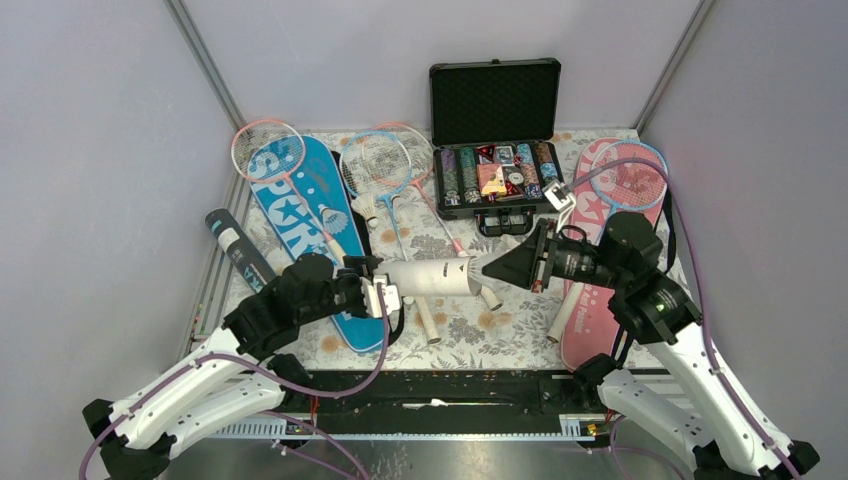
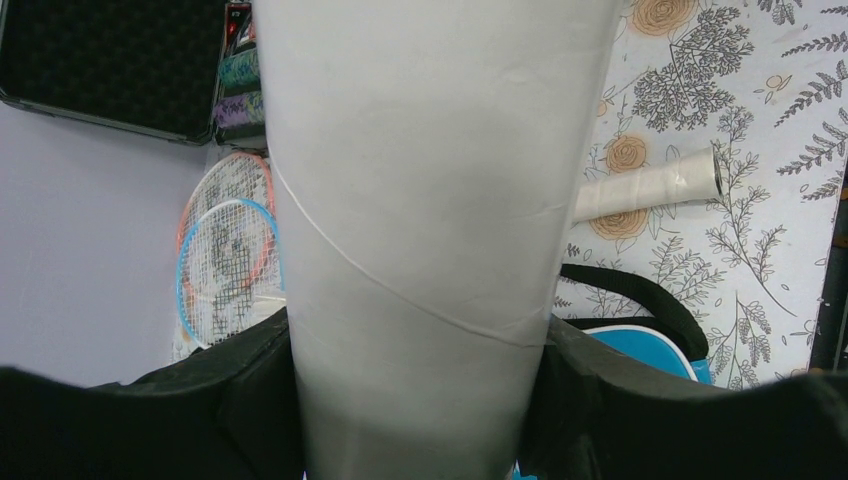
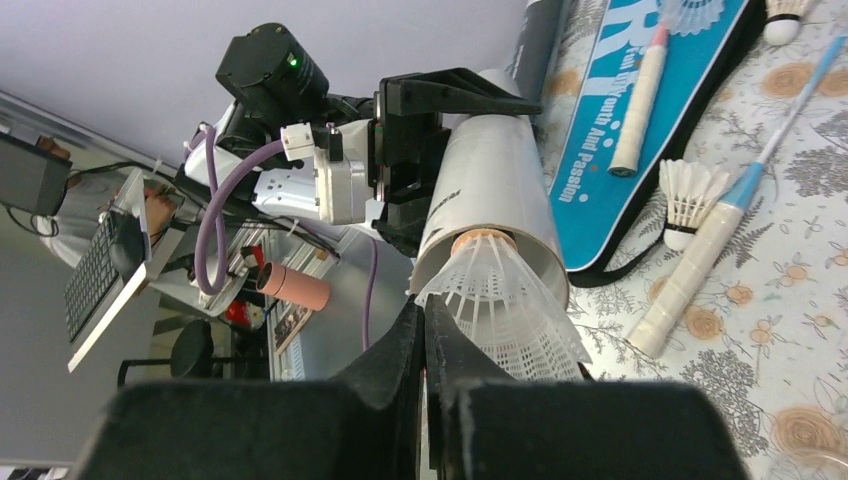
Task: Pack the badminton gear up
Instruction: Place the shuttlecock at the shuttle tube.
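White tube (image 1: 432, 277) clamped in my left pincer (image 1: 390, 286) above desk (image 1: 470, 332); right pincer (image 1: 500, 268) pinches shuttlecock (image 3: 510, 300) skirt, cork just inside the mouth. Off-axis push could crush skirt or jam it

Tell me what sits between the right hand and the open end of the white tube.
A white plastic shuttlecock, cork at the white tube's mouth, skirt gripped by the right hand; the right wrist view shows it.

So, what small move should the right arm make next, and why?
Probably the right gripper should push the shuttlecock straight deeper into the white tube: its cork sits only at the mouth, skirt outside, while the left gripper grips the tube.
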You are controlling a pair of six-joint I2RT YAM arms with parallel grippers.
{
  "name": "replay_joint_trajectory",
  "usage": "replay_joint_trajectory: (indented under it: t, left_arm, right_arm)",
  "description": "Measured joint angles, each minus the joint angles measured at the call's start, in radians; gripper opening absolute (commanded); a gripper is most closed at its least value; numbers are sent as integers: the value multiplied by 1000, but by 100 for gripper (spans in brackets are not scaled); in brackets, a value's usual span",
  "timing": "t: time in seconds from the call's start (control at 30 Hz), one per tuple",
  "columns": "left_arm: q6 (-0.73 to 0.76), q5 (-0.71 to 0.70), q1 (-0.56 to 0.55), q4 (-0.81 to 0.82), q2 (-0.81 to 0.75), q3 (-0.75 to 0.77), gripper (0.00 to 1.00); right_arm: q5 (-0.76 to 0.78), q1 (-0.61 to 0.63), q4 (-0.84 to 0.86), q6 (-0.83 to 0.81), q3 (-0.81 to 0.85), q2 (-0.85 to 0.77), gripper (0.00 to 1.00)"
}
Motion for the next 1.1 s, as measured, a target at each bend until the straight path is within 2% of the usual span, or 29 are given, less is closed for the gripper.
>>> replay_joint_trajectory:
  t: [0.43, 0.7, 0.8, 0.93, 1.03, 1.1]
  left_arm:
    - [-42, 31, 0, 36, 21, 9, 42]
    - [-81, 25, 1, 41, 10, 8, 42]
    - [-94, 8, 2, 48, 10, 5, 41]
    - [-100, -36, 1, 53, 10, 1, 40]
    - [-120, -92, 1, 53, 9, -13, 38]
    - [-131, -129, 0, 58, 0, -19, 38]
  right_arm:
    - [59, 120, 130, 18, -60, 87, 0]
    - [119, 139, 257, 69, -97, 134, 2]
    - [135, 140, 277, 82, -97, 150, 22]
    - [180, 140, 246, 83, -86, 150, 56]
    - [278, 140, 124, 60, -27, 140, 74]
    - [340, 139, 62, 50, 14, 134, 81]
